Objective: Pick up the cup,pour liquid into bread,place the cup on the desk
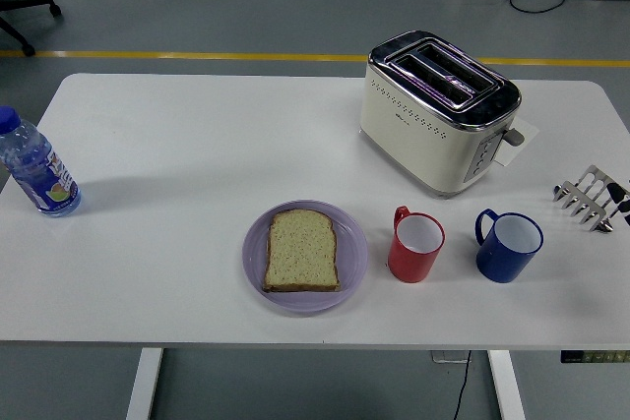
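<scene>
Scanning left of the toaster (438, 110), you see a clear plastic bottle (37, 166), then a square, porous bread slice (302, 250) flat on a round lilac plate (352, 253). Below the toaster stand glossy red cup (415, 246) and blue cup (509, 246), handles pointing upper-left. Whether the robot's hands are open or closed can't be told.

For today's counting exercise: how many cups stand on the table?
2. The red cup stands just right of the plate of bread; the blue cup stands right of the red one. None seems hidden.

Bread (303, 251) on plate (258, 261) — two cups (415, 247) right of it, toaster (437, 110) behind, bottle (37, 166) far left
</scene>
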{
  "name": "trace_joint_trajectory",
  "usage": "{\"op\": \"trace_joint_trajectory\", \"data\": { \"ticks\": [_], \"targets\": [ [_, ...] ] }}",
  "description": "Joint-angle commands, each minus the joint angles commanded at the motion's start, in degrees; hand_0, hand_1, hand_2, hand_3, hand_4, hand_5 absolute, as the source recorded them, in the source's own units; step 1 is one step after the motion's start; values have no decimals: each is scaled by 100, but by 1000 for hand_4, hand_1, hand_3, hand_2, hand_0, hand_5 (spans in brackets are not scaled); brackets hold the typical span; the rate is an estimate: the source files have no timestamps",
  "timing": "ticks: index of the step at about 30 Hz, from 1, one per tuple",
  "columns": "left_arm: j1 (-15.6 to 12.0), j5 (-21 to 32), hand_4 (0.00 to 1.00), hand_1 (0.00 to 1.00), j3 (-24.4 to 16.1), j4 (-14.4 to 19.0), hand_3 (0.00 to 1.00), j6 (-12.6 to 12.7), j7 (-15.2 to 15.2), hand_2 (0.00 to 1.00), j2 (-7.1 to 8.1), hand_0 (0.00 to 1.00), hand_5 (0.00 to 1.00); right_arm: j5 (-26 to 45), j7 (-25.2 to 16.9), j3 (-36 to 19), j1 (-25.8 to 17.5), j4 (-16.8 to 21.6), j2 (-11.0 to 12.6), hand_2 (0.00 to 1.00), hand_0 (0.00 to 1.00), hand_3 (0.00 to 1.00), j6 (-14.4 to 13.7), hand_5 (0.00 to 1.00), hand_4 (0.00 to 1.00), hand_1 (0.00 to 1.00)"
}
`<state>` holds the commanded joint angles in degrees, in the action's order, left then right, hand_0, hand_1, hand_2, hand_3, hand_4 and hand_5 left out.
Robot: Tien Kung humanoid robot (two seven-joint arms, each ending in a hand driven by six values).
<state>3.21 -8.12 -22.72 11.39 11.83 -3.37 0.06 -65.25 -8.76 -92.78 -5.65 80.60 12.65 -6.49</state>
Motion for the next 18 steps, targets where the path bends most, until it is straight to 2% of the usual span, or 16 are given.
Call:
{"op": "trace_joint_trajectory", "data": {
  "ticks": [4, 11, 18],
  "targets": [
    [16, -12, 245, 661, -9, -1, 521, 1, -1, 680, 2, 642, 850, -200, -31, 97, -60, 0, 45, 974, 988, 998, -53, 207, 971, 911],
    [36, -16, 245, 661, -11, -2, 521, 3, -2, 680, 7, 643, 851, -331, -295, 448, -216, -65, 109, 985, 990, 998, -324, 197, 972, 915],
    [45, -21, 245, 662, 2, -5, 521, 7, -2, 680, 6, 643, 853, -471, -612, 760, -303, -234, 53, 989, 989, 998, -589, 197, 974, 919]
  ]
}}
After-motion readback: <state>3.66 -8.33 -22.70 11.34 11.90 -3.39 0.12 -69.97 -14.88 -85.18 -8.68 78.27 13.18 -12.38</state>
